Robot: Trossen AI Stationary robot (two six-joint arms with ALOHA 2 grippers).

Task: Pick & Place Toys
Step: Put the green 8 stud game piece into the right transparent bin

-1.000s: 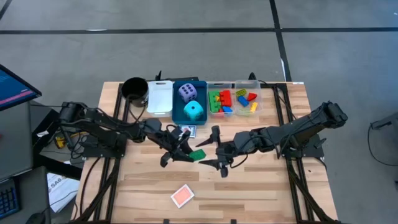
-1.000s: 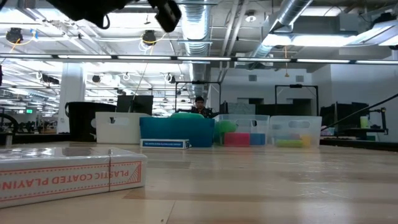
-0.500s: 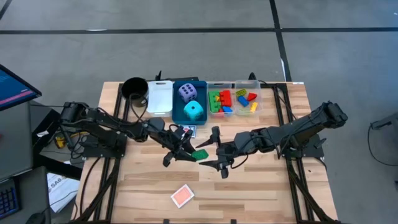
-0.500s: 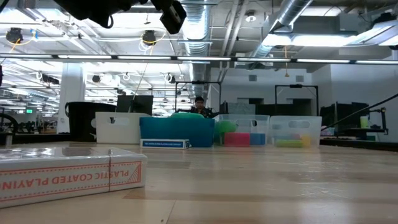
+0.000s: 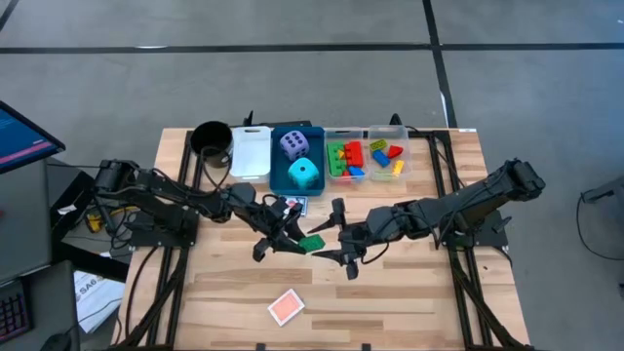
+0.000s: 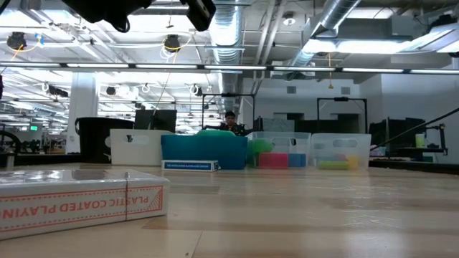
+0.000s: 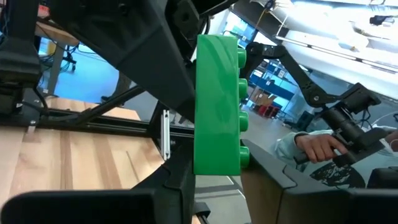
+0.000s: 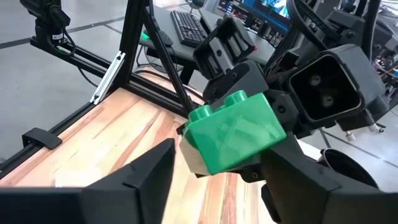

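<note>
green brick (image 5: 311, 242) pinched in left tool (image 5: 292, 240) mid-surface; right tool (image 5: 338, 235), spread, flanks it from the right.

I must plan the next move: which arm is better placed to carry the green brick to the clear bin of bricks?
Right. The left gripper holds the green brick, but the right gripper is open around it, and the clear bin lies on the right arm's side.

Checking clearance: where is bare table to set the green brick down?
Bare wood lies right of the red card along the near edge, and below the right gripper. Crowded: the bins along the far edge, and mid-table, where the left gripper holds the green brick.
</note>
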